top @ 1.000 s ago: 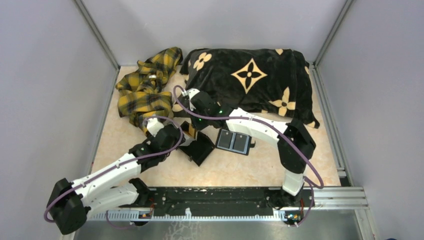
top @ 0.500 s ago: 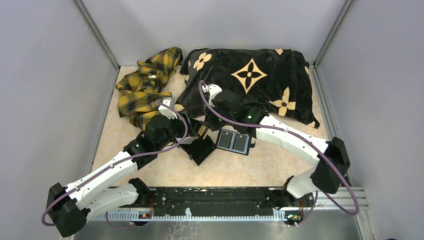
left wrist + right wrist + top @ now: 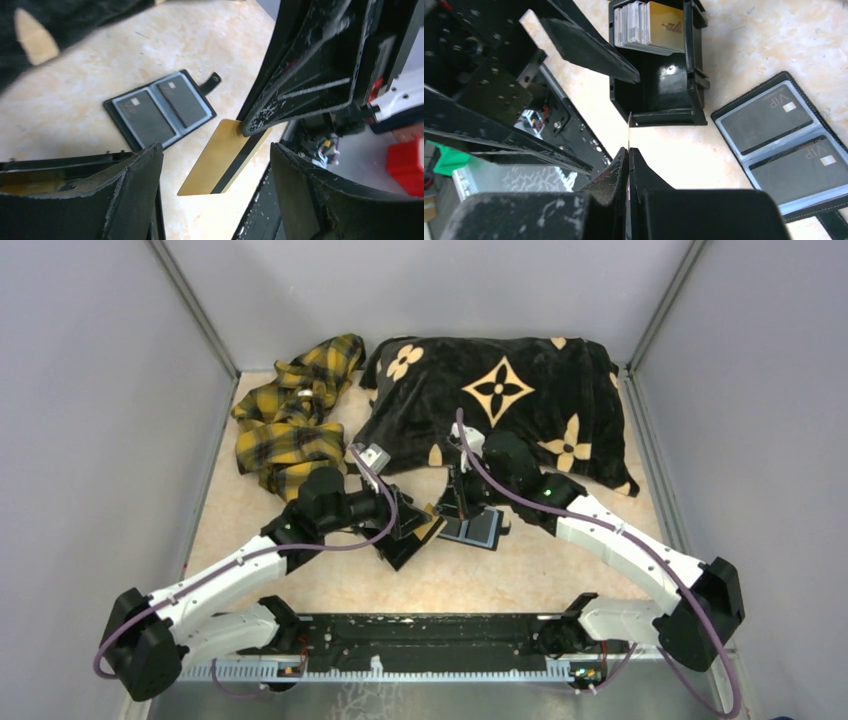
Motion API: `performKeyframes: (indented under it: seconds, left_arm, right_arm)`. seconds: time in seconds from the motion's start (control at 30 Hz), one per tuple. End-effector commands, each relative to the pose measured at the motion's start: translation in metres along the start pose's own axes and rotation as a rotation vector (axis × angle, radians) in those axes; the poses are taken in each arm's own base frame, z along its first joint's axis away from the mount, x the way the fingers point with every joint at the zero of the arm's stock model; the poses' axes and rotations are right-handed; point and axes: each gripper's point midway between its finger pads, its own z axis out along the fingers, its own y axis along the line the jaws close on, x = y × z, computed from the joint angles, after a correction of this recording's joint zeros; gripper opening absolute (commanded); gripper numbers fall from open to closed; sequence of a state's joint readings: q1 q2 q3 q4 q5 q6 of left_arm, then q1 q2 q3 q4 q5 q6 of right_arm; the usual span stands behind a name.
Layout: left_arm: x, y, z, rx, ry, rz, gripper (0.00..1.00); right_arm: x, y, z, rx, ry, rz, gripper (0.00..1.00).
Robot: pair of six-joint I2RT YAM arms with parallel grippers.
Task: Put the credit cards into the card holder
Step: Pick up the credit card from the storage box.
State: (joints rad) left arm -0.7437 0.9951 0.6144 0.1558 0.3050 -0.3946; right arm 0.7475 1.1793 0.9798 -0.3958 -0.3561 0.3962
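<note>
Evidently ready for handover, the right end effector (image 3: 629, 150) pinched a thin gold card with a black stripe (image 3: 225, 160) by its edge. The left end effector (image 3: 215, 150) gaped empty nearby. The black folding card holder (image 3: 160, 107) lay spread flat on the worktop (image 3: 300, 580), midway between its side edges.

- left arm (image 3: 230, 575), lower left of the top view: white link shells, black joint housings
- right arm (image 3: 620, 540), lower right: same build, white shells, black joints
- purple cable (image 3: 395, 510) along each arm, slack loops at wrist and base ends
- green LED (image 3: 546, 490) lit on the right arm's black joint, frame centre
- left gripper fingers (image 3: 130, 195): matte black, wedge-shaped, edges scuffed pale
- right gripper fingers (image 3: 606, 175): black, same pale speckled wear
</note>
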Motion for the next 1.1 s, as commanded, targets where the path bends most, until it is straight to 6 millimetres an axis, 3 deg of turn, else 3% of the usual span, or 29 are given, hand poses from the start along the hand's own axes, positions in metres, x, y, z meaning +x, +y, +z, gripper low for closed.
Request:
performKeyframes:
  seconds: [0.0, 0.23, 0.5, 0.63, 0.73, 0.77, 0.87, 0.93, 1.07]
  left_arm:
    - [0.017, -0.024, 0.002, 0.199, 0.085, 0.050, 0.83]
    - [0.025, -0.029, -0.001, 0.281, 0.121, 0.036, 0.74]
    - [0.034, -0.035, -0.004, 0.412, 0.189, -0.012, 0.33]
    - [0.037, -0.036, -0.004, 0.441, 0.211, -0.037, 0.01]
    - [0.037, -0.037, -0.003, 0.457, 0.214, -0.052, 0.00]
    - [0.036, -0.037, -0.002, 0.460, 0.210, -0.056, 0.00]
    - [0.033, -0.031, 0.003, 0.417, 0.193, -0.082, 0.00]
    - [0.029, -0.025, 0.007, 0.372, 0.166, -0.113, 0.00]
    - [0.021, -0.018, 0.013, 0.322, 0.079, -0.191, 0.00]
  right_arm:
    - [-0.017, 0.025, -0.018, -0.131, -0.069, -0.002, 0.00]
    - [-0.016, 0.029, -0.023, -0.171, -0.064, 0.012, 0.00]
    - [-0.011, 0.026, -0.017, -0.211, -0.028, 0.039, 0.00]
    - [-0.010, 0.018, -0.014, -0.209, -0.021, 0.058, 0.00]
    - [-0.010, 0.013, -0.012, -0.214, -0.020, 0.069, 0.00]
    - [-0.011, 0.010, -0.012, -0.204, -0.026, 0.072, 0.03]
    - [-0.012, -0.005, -0.014, -0.118, -0.069, 0.059, 0.32]
    - [-0.013, -0.016, -0.017, -0.056, -0.117, 0.053, 0.45]
    - [-0.008, -0.031, -0.022, 0.012, -0.195, 0.074, 0.54]
